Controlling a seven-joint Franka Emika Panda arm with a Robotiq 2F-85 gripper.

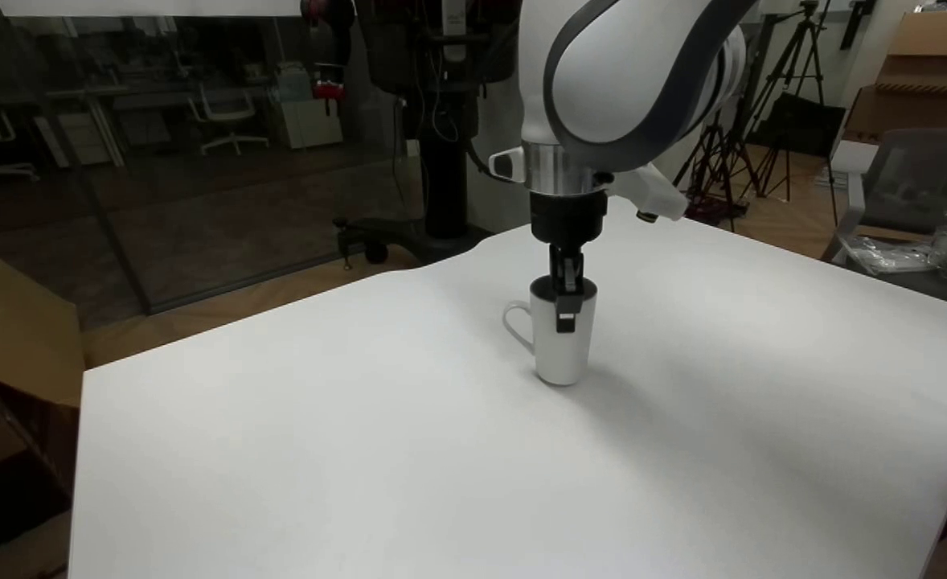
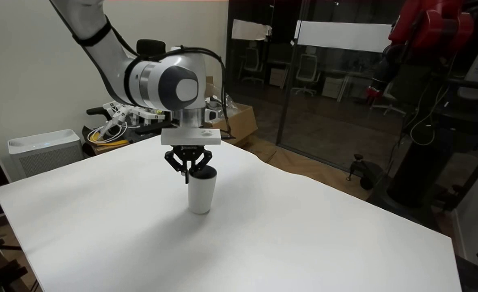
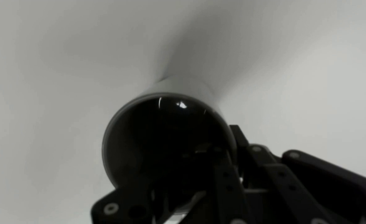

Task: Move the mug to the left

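The white mug (image 1: 558, 354) stands upright on the white table, or very slightly above it; I cannot tell which. Its loop handle points left in that exterior view. The mug also shows in an exterior view (image 2: 201, 196), where its handle is hidden. My gripper (image 1: 567, 314) points straight down at the mug's rim. In an exterior view its fingers (image 2: 188, 175) are close together at the rim's left side. In the wrist view the dark mug interior (image 3: 167, 124) faces me, and the gripper (image 3: 229, 140) pinches the rim, one finger inside and one outside.
The white table (image 1: 321, 418) spreads around the mug in both exterior views. A cardboard box (image 1: 31, 338) stands beyond the table's edge. A black wheeled stand (image 1: 444, 185) is behind the table. A white box-shaped appliance (image 2: 46, 152) stands beyond the table's edge.
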